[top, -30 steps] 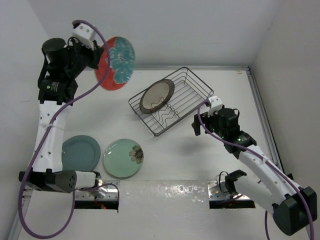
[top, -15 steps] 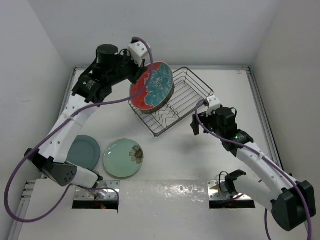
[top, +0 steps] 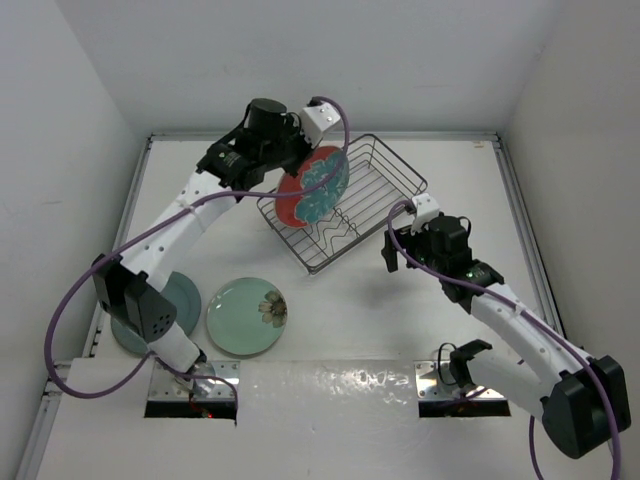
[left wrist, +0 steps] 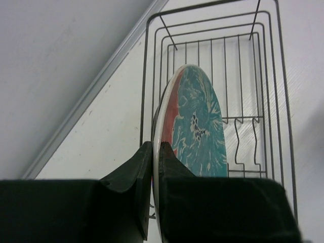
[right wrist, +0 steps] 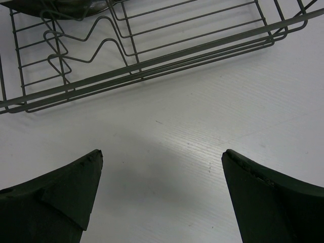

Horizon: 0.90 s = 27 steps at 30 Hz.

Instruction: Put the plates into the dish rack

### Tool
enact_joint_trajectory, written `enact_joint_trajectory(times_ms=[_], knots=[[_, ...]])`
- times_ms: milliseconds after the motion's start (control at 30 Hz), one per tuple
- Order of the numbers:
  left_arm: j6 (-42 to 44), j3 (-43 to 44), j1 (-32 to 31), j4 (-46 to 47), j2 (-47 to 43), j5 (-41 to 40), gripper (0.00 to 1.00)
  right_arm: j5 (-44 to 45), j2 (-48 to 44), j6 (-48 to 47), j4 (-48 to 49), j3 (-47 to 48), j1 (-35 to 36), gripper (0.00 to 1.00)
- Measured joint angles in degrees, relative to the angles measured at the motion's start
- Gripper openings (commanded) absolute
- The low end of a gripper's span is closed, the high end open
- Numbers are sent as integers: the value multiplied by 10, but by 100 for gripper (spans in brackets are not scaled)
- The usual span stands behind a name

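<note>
My left gripper (top: 297, 163) is shut on the rim of the red-and-teal plate (top: 316, 186) and holds it on edge over the left end of the dish rack (top: 401, 166). In the left wrist view both fingers (left wrist: 174, 167) pinch the plate (left wrist: 200, 121) above the rack's wires (left wrist: 253, 76). The grey-brown plate is hidden behind it in the top view. The pale green flower plate (top: 247, 316) lies flat on the table at the front left. My right gripper (top: 392, 250) is open and empty beside the rack's near right side, its view showing the rack (right wrist: 167, 58).
A grey-blue plate (top: 176, 297) sits left of the green plate, partly under the left arm. White walls close in at the back and both sides. The right arm's purple cable loops over its wrist.
My left arm has swung the red-and-teal plate from high at the back left down and right over the rack, covering the grey-brown plate. The right arm has barely moved.
</note>
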Motion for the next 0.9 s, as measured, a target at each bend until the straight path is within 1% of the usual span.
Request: enact_joint_trajectory(times_ms=[267, 900], knots=[[27, -2, -11, 15, 34, -20, 0, 10, -3, -5, -3, -12, 0, 99], [43, -18, -39, 60, 61, -60, 0, 16, -28, -17, -6, -20, 0, 99]])
